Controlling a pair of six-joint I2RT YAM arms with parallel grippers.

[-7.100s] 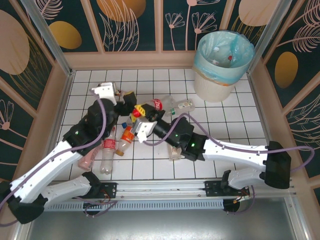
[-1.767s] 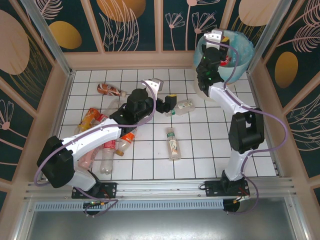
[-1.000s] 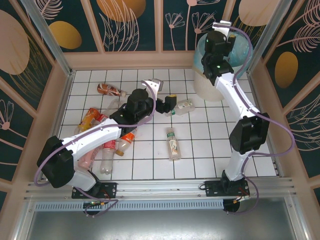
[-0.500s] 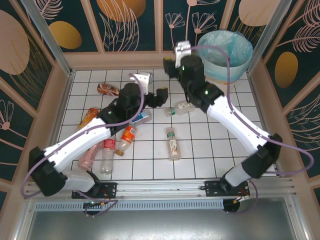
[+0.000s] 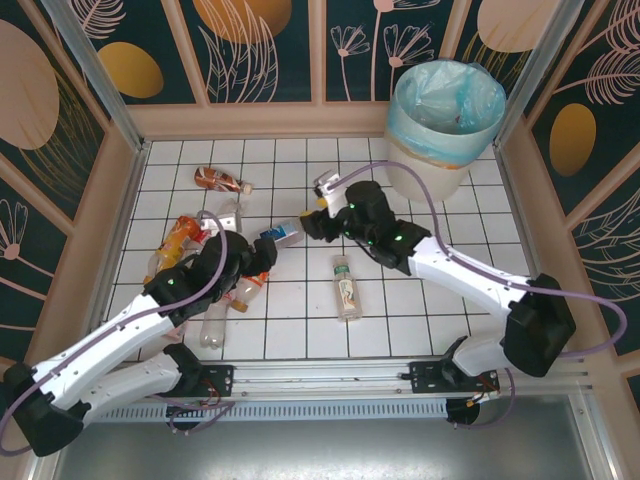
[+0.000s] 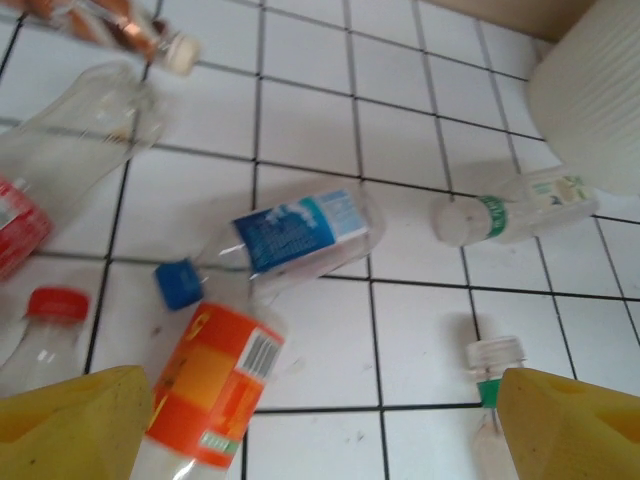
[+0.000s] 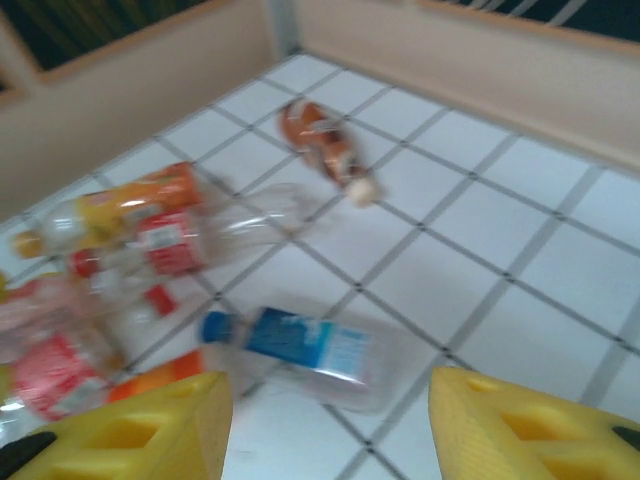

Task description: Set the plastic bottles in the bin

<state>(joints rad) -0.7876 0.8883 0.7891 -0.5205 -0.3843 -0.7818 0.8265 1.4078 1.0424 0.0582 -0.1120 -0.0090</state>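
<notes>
**Both arms low over the bottle scatter, jaws empty**

Left arm: runs from the near left corner diagonally toward mid-table, forearm low across a heap of bottles. The left gripper [image 5: 258,262] [image 6: 325,410] looks down at the tiles. Jaws spread wide, nothing between them. An orange-label bottle [image 6: 215,385] lies just ahead of its left pad.

Right arm: elbow out by the right edge, forearm swept back across mid-table, wrist turned toward the left edge. The right gripper [image 5: 312,225] [image 7: 330,415] hangs by the blue-label bottle [image 5: 283,233] [image 6: 290,232] [image 7: 300,345]. Jaws parted, grasping nothing.

Bottles on the table [image 5: 450,260]:
- The blue-label bottle lies on its side between the two grippers.
- A green-label bottle [image 5: 345,285] lies nearer the near edge.
- A brown bottle [image 5: 218,180] [image 7: 320,140] lies toward the far edge.
- An orange bottle [image 5: 180,232] lies toward the left edge.
- A white-capped bottle [image 6: 520,205] lies just beside the bin's wall.

The bin [image 5: 430,175] [image 6: 600,90] stands upright at the far right corner, blue liner folded over its rim. Its contents are indistinct.
</notes>
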